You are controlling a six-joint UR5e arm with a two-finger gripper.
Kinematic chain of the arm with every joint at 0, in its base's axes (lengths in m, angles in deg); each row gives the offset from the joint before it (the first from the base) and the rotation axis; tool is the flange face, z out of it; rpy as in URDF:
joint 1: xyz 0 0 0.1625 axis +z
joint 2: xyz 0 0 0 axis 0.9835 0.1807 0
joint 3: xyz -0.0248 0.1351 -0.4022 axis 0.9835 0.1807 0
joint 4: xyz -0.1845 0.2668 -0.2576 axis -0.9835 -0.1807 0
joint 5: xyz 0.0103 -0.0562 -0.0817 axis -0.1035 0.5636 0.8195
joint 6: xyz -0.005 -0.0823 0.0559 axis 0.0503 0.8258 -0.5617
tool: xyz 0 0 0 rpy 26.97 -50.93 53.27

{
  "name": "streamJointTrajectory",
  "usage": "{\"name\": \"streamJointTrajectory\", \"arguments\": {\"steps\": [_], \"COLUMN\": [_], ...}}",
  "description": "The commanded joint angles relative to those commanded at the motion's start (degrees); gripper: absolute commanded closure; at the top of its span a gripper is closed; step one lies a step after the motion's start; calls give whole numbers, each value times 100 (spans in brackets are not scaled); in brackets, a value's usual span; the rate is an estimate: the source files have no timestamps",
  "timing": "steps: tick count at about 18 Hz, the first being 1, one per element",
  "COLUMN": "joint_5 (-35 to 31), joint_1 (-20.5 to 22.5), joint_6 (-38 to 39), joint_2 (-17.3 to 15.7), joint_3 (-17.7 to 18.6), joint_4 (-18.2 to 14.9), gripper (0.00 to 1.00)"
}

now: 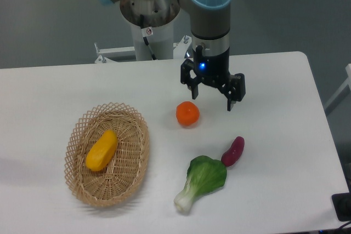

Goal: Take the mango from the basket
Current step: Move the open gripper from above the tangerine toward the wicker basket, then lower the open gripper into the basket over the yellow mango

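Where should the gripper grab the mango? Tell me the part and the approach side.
Grip the mango across its narrow middle, coming straight down from above. It lies flat in the basket, long axis tilted, so the fingers should close across its short width. The open gripper hovers well to the side, near the orange.

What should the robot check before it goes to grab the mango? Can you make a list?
1. Mango lying in the basket, nothing on top: ok.
2. Tool open and empty: ok.
3. Tool above the mango: not ok, it hangs near the orange.
4. Way over to the basket free of the orange: cannot tell, tool height unclear.
5. Bok choy and purple vegetable away from the basket: ok.
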Motion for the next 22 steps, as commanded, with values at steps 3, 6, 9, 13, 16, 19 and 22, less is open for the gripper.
{"name": "streamJointTrajectory", "arguments": {"steps": [3, 6, 9, 13, 16, 19, 22], "joint_5": [35, 96, 106, 114, 79, 88, 62], "joint_1": [-62, -376, -799, -1282, -1695, -2029, -2320], "joint_6": [887, 1083, 1451, 1715, 2137, 2191, 2305], "joint_2": [9, 113, 246, 421, 763, 1071, 1396], "joint_3": [-8, -17, 18, 71, 89, 18, 18], "joint_4": [133, 142, 150, 116, 194, 281, 642], "gripper": [0, 0, 0, 0, 0, 0, 0]}}
